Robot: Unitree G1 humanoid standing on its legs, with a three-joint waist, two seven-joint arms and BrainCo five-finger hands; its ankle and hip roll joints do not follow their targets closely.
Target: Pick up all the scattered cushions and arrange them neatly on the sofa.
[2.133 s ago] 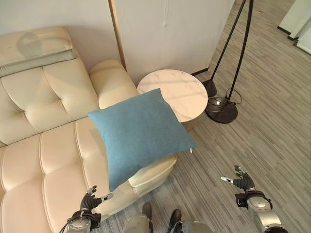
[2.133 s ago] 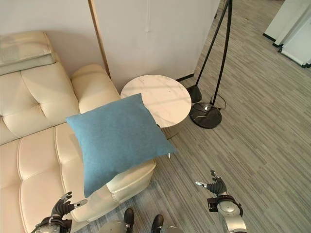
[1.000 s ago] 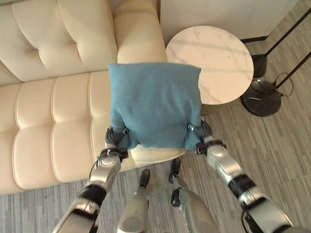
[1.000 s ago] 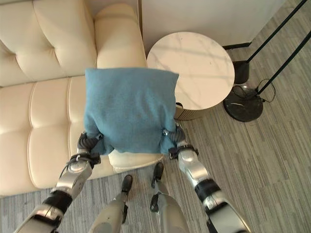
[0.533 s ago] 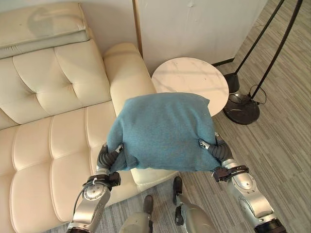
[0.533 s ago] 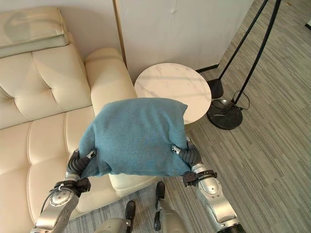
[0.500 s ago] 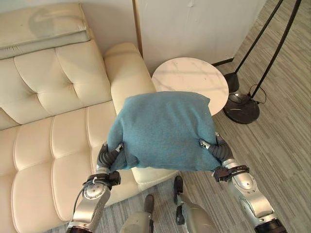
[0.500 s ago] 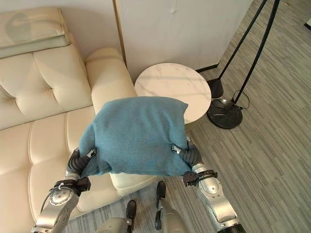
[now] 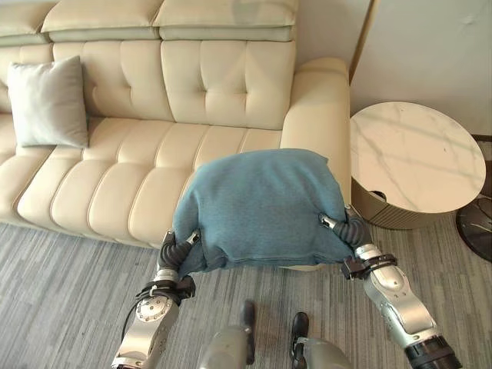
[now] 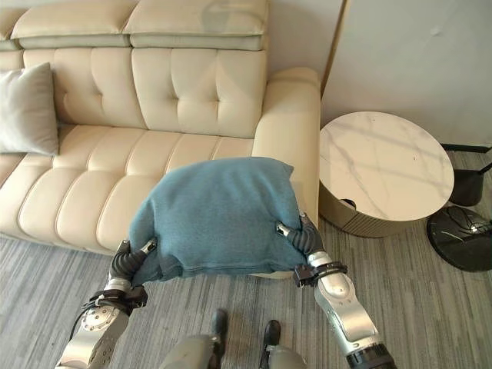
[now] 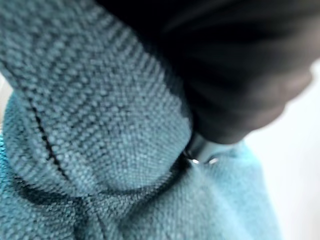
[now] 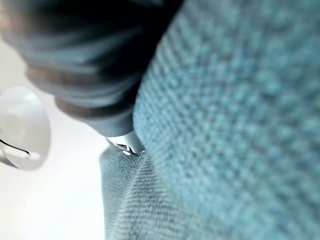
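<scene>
Down low, the left hand (image 9: 175,252) has its fingers curled into the near left corner of a blue cushion (image 9: 261,206), the cloth bunched up around them. Close up, the woven fabric (image 11: 100,150) presses right against that hand's dark cover. The right hand (image 9: 346,231) grips the cushion's near right corner in the same way, a silver finger (image 9: 328,223) lying over the cloth, and its own close view shows the blue weave (image 12: 225,125) tight against it. Between the two hands the cushion is held up off everything, puffed and sagging a little, in front of the right end of a cream leather sofa (image 9: 146,184). It hangs over the front edge of the seat beside the sofa's right arm (image 9: 319,108), above the grey striped floor (image 9: 61,300). A grey cushion (image 9: 48,103) stands upright against the backrest further left along the sofa, well apart from the blue one. Just beside the sofa's right arm stands a round marble-topped side table (image 9: 415,157).
</scene>
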